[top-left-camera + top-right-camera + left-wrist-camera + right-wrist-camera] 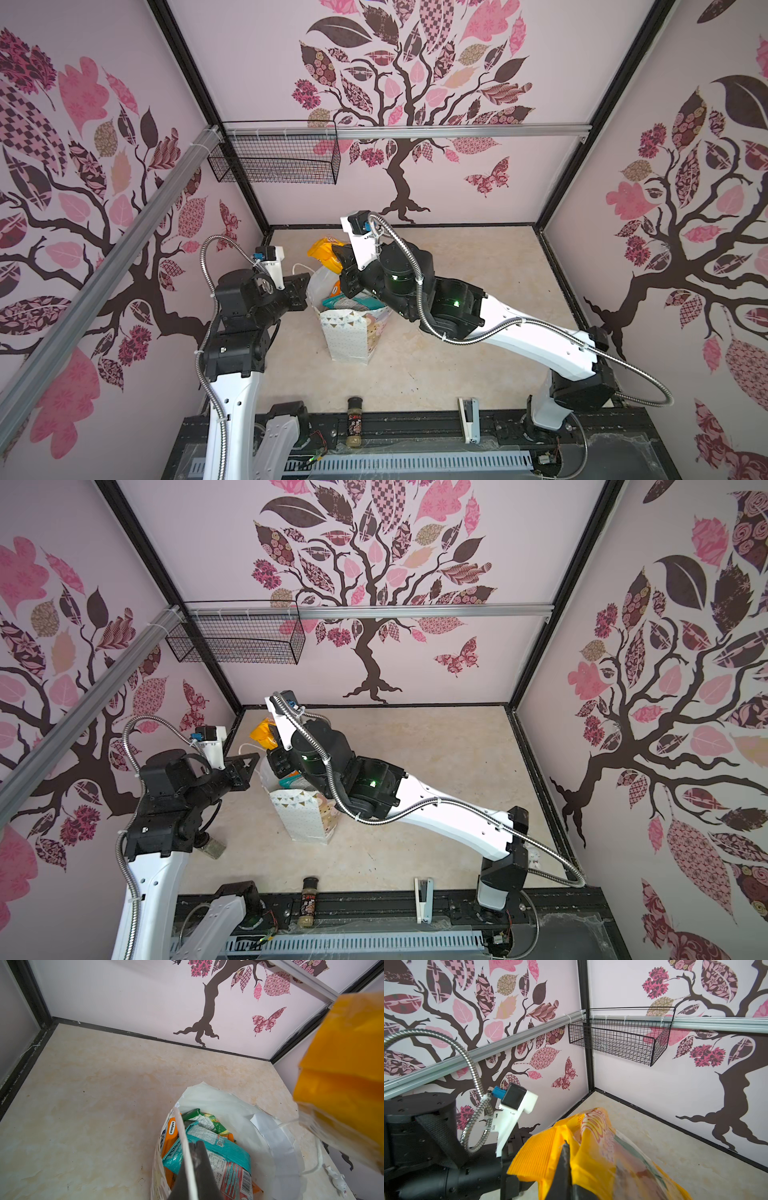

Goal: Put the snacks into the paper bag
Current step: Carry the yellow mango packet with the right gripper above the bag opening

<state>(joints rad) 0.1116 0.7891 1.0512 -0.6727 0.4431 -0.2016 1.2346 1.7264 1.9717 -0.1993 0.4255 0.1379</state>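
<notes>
paper bag [353,332]: white with gold dots and bunting, standing upright on the table [457,291] between the two arms, mouth open and facing up.
bag contents: flat packets piled loosely. A teal packet [218,1147] lies on top with its barcode side showing, a green packet [195,1114] sits beyond it, and an orange "SAVORIA" packet [171,1132] stands on edge against the bag wall.
wire basket [274,160]: black, hung on the back-wall rail; nothing can be made out inside it.
yellow packet [326,253]: glossy, with red lettering and a ribbed seal. It is held in the air just above the far side of the bag's mouth, not yet inside.
packet axis: the long axis runs out from the jaws toward the back-left corner, with the sealed end at the jaws.
right gripper [565,1152]: clamped on the yellow packet.
left gripper [193,1159]: pinched closed on the bag's rim.
spice jar [354,422]: at the front edge.
stapler [468,419]: white, at the front edge, well apart from the jar.
</notes>
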